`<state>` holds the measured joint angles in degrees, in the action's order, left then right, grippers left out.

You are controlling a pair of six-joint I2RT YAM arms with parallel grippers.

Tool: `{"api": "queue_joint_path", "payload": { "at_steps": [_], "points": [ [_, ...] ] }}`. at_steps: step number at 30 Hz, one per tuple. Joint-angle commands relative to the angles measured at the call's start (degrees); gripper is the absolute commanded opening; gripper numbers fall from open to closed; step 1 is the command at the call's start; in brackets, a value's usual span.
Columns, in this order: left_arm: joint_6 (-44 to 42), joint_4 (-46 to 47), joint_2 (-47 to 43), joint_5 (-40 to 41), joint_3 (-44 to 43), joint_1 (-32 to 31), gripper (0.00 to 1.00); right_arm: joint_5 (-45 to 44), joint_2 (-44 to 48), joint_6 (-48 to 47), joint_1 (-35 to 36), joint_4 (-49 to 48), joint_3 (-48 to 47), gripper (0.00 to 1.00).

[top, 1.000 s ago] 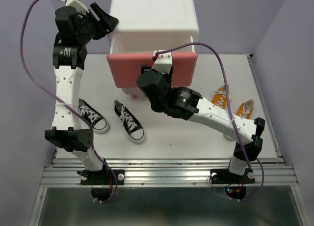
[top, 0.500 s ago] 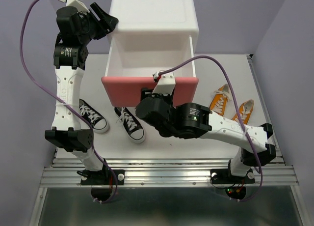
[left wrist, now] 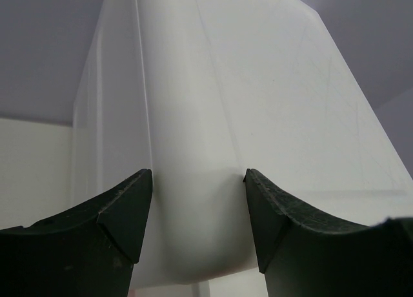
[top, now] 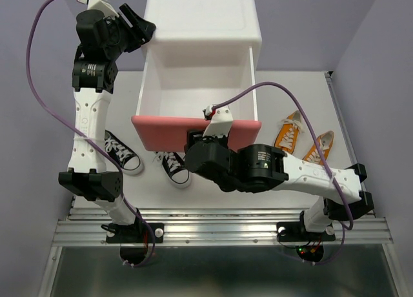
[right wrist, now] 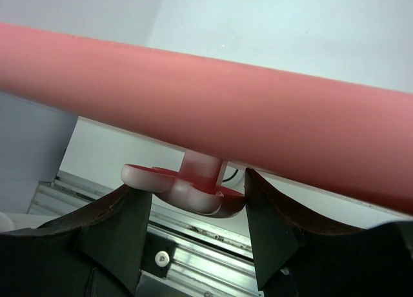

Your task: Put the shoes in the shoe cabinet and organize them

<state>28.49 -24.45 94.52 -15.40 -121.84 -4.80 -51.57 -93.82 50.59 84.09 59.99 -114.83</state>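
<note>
On table point(top: 155, 197): 2 black shoes point(top: 119, 153) and 2 orange shoes point(top: 288, 132) lie loose, 0 of 4 stowed. Top drawer point(top: 193, 132) stands open, empty. Right gripper point(right wrist: 197, 188) clamps its knob point(right wrist: 187, 184); left gripper point(left wrist: 199, 187) pinches shoe cabinet point(top: 200, 19) corner.

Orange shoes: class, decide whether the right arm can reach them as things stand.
Probably not yet: the right gripper is clamped on the drawer knob. Nothing else blocks the orange shoes beside it.

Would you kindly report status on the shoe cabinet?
Left gripper clamps shoe cabinet corner. Right gripper grips bunny knob, top drawer open. Black sneakers, orange sneakers outside.
</note>
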Motion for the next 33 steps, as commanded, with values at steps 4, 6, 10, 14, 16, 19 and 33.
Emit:
{"api": "queue_joint_path", "payload": {
  "at_steps": [4, 6, 10, 14, 16, 19, 33],
  "points": [
    [-3.1, -7.7, 1.7, 1.2, 4.0, -1.3, 0.68, 3.2, 3.8, 2.2, 2.0, -1.4, 2.1, 0.38],
    [-3.0, -7.5, 1.3, 1.3, 4.4, -1.3, 0.68, 4.0, 4.3, 3.5, 2.0, -0.8, 2.7, 0.57],
    [-2.9, -6.9, 1.1, 1.2, 5.1, -1.3, 0.68, 5.3, 5.0, 4.1, 2.0, -0.7, 3.3, 0.71],
    [-2.8, -6.8, 1.4, 0.9, 5.4, -1.3, 0.68, 6.2, 5.2, 1.9, 2.0, -1.4, 3.1, 0.99],
    [-2.8, -6.7, 1.5, 1.1, 5.3, -1.3, 0.68, 6.7, 5.5, 1.1, 2.0, -1.7, 3.3, 1.0],
    [-3.4, -6.8, 1.7, 1.2, 5.1, -1.3, 0.68, 8.6, 6.5, 1.4, 2.0, -1.2, 3.6, 1.0],
    [-3.6, -6.7, 3.0, 0.9, 4.3, -1.3, 0.68, 22.4, 18.4, -6.5, 2.0, -5.9, 4.3, 1.0]
  ]
}}
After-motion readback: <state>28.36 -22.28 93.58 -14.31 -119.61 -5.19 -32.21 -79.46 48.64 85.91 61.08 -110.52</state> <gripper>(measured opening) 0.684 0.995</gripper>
